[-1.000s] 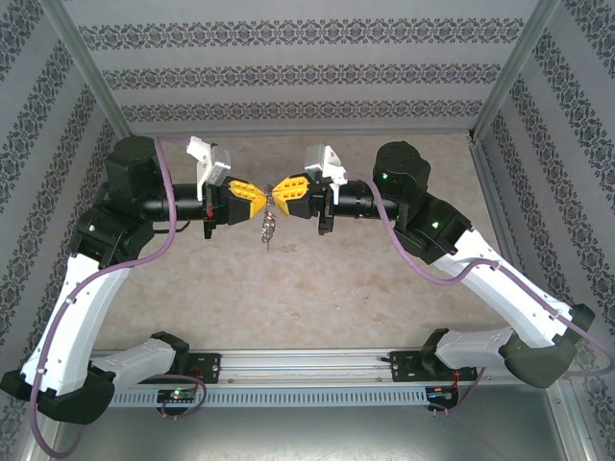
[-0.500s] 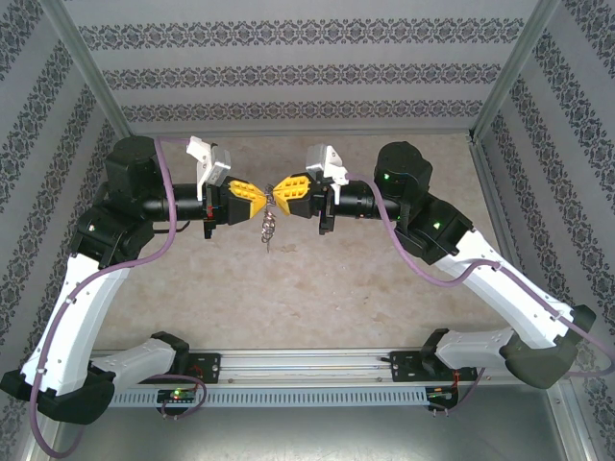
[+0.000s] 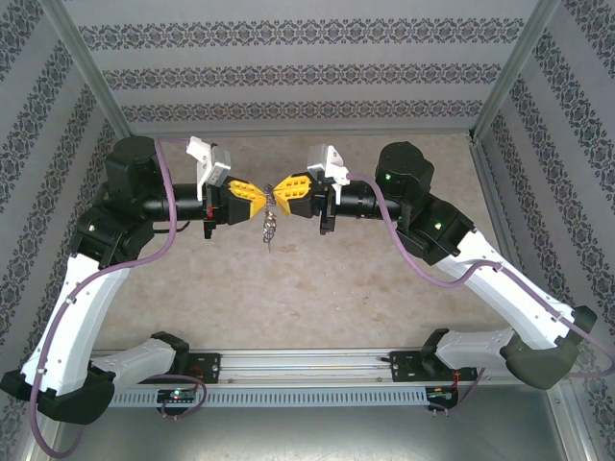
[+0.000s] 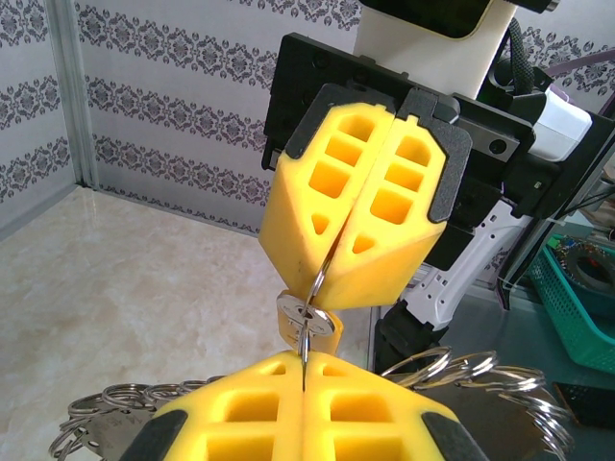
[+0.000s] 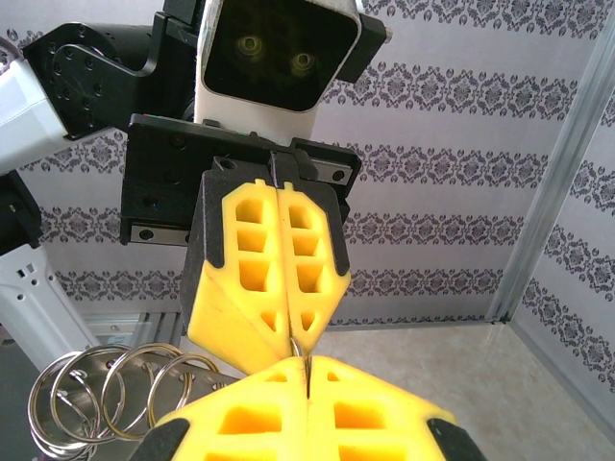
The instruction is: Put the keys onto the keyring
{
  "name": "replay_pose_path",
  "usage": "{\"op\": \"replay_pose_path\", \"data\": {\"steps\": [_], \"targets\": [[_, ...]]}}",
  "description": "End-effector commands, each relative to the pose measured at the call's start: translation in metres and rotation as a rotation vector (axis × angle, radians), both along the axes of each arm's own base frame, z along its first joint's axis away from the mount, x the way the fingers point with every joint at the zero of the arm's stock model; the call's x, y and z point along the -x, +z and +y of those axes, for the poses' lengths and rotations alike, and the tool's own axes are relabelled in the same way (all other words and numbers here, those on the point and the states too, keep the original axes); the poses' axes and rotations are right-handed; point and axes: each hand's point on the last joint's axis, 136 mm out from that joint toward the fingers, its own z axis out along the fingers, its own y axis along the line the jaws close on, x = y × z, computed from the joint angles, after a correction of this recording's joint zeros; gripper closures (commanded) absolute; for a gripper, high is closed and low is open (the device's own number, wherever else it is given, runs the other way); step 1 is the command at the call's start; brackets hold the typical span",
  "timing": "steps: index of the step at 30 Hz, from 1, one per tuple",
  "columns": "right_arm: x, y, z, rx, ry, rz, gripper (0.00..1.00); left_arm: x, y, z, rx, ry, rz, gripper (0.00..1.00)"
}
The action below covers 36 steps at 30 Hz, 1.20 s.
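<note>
left arm (image 3: 75, 288) and right arm (image 3: 500, 279) meet tip to tip over the far half of the bench (image 3: 288, 307). left jaws: closed, pinching the keyring (image 4: 315, 285). right jaws: closed on the same keyring from the opposite side. keyring: held in the air as a thin wire loop between the two yellow tips. keys (image 3: 270, 229): hanging in a cluster just below the meeting point.

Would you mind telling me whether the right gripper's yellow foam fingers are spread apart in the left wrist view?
No, the right gripper is shut, its yellow fingers pressed together on a thin silvery metal loop.
</note>
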Motion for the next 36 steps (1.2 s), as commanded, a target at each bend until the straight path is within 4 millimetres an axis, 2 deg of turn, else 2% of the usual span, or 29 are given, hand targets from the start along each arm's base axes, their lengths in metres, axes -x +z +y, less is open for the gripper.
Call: {"op": "replay_pose_path", "data": {"steps": [1, 36], "targets": [[0.0097, 0.0092, -0.0008, -0.022, 0.022, -0.02, 1.0, 0.0078, 0.0117, 0.0033, 0.013, -0.01, -0.051, 1.0], [0.0116, 0.0052, -0.0007, -0.013, 0.034, -0.006, 1.0, 0.0103, 0.0168, 0.0042, 0.027, -0.007, -0.062, 1.0]]}}
